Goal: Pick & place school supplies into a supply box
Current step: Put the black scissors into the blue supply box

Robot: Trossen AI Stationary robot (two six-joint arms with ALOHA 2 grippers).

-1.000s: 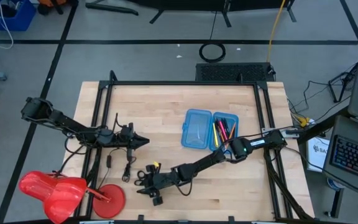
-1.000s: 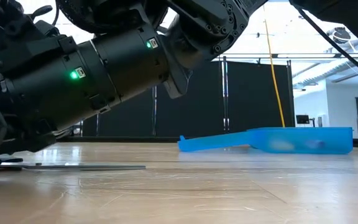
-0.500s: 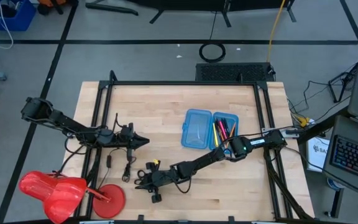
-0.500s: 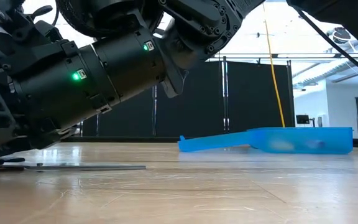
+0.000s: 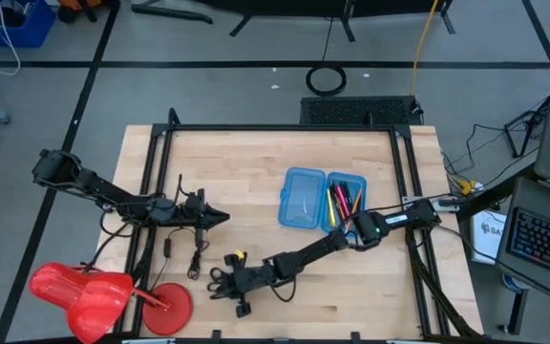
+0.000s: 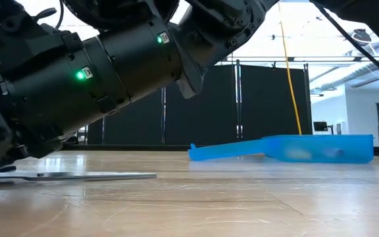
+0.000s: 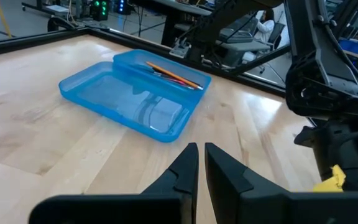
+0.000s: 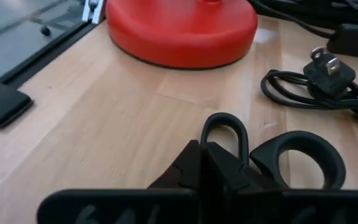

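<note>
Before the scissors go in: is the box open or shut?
Open. The box lies spread flat on the table, one half empty, the other holding pens and pencils.

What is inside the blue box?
The open supply box has pencils and markers lying in its right half; the left half looks empty. Anything underneath them cannot be seen.
</note>
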